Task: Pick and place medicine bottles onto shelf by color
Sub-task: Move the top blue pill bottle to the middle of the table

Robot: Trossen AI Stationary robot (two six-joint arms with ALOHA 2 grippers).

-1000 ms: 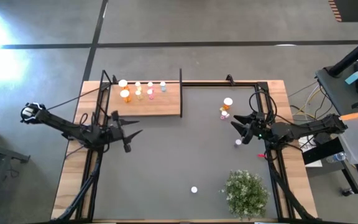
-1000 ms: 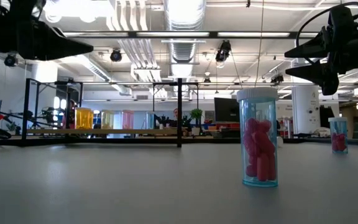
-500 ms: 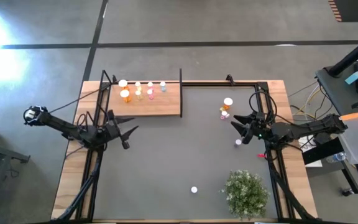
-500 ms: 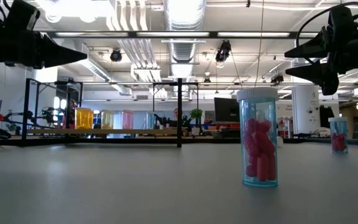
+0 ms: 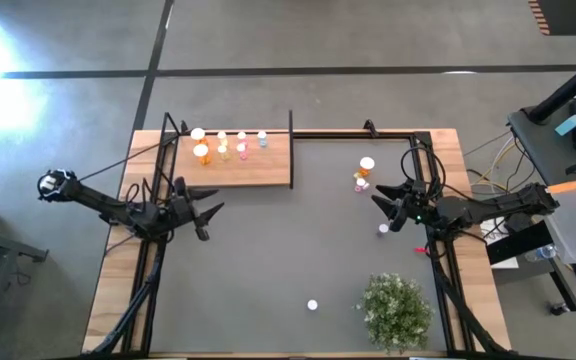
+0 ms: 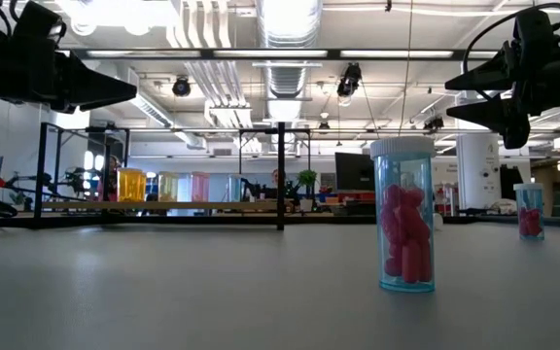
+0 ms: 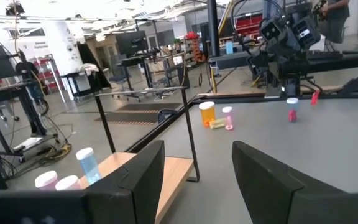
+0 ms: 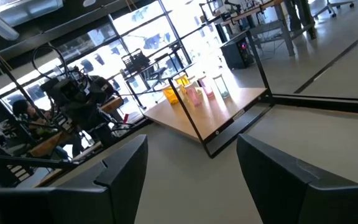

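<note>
The shelf (image 5: 238,160) lies at the table's far left, and several medicine bottles (image 5: 230,145) stand on it in two rows. More bottles stand on the grey mat: an orange one (image 5: 367,165) and a pink one (image 5: 360,182) at the far right, a small one (image 5: 383,230) nearer, and a blue one with pink pills (image 6: 403,216) near the front edge. My left gripper (image 5: 213,212) hovers open just in front of the shelf, with nothing in it. My right gripper (image 5: 380,205) hovers open at the right, between the pink bottle and the small one.
A bushy green plant (image 5: 398,310) stands at the near right corner. A thin black post (image 5: 291,130) rises at the shelf's right end, and black frame rails (image 5: 368,132) run along the table's far edge. Bare mat (image 5: 288,250) lies between the two arms.
My left gripper has sunk a little and rolled about its own pointing line, staying open. The right arm and all the bottles have kept still.
</note>
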